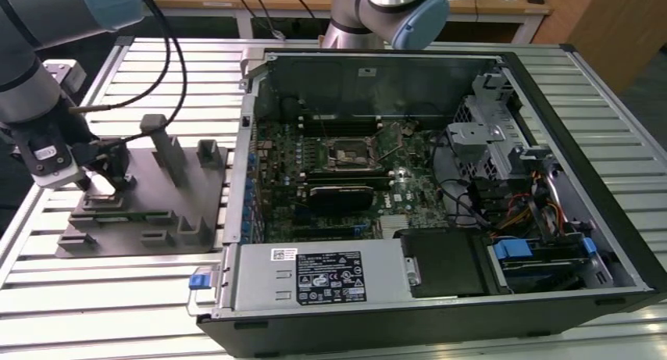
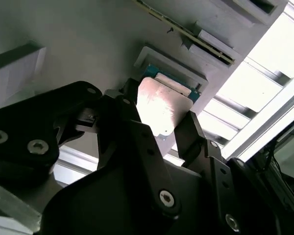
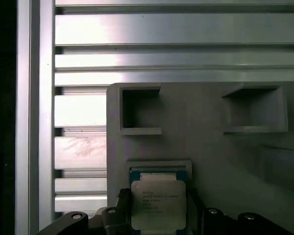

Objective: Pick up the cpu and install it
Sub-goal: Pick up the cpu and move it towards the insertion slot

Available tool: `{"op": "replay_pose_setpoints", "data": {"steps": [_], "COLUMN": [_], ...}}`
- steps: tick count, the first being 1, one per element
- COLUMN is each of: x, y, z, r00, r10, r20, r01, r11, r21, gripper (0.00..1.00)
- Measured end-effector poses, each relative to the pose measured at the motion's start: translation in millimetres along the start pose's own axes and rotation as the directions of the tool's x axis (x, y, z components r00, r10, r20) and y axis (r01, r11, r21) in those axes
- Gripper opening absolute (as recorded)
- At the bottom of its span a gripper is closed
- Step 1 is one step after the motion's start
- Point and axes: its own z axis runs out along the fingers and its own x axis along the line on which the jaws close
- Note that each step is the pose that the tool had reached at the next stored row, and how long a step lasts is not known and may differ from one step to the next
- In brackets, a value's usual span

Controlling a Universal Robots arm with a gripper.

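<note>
the cpu (image 3: 158, 205) lies flat between the jaws, silvery lid up, seated in a shallow framed pocket (image 3: 159, 164) of the grey fixture tray (image 3: 210, 147). the pocket's raised rim looks meant to keep the chip square, so that a grip can come straight down on it. its lid is smooth brushed metal with rounded corners and faint print, and a thin green-blue board edge shows around it. the gripper (image 2: 160, 115) has narrowed its jaws to the chip's width. in the second wrist view the black fingers (image 2: 190, 134) appear to sit against two opposite edges, so i judge it clamped on the cpu, which is not visibly lifted out of the pocket. holding it by the edges keeps the pads off the lid and the underside. beyond the jaws the tray is matte moulded plastic with two square open pockets (image 3: 139, 110). under and beyond the tray runs a table of ribbed aluminium slats (image 3: 176, 29), bright and reflective. well away from the jaws, in the exterior view, the open computer case (image 1: 583, 141) lies on its side with the motherboard's cpu socket (image 1: 349, 151) facing up.
</note>
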Motion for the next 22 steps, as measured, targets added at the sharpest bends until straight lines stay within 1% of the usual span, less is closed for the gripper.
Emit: {"op": "replay_pose_setpoints", "data": {"steps": [4,9,22], "x": [-0.2,-0.4,-0.8], "y": [0.6,1.4,3.3], "z": [-11.6,-28.3,-64.5], "r00": [1.0000,1.0000,1.0000], "r10": [0.000,0.000,0.000], "r20": [0.0001,0.0000,0.0000], "r01": [0.000,0.000,0.000], "r11": [1.0000,1.0000,1.0000], "r21": [-0.0001,0.0000,0.0000], "gripper": [0.54,0.54,0.54]}}
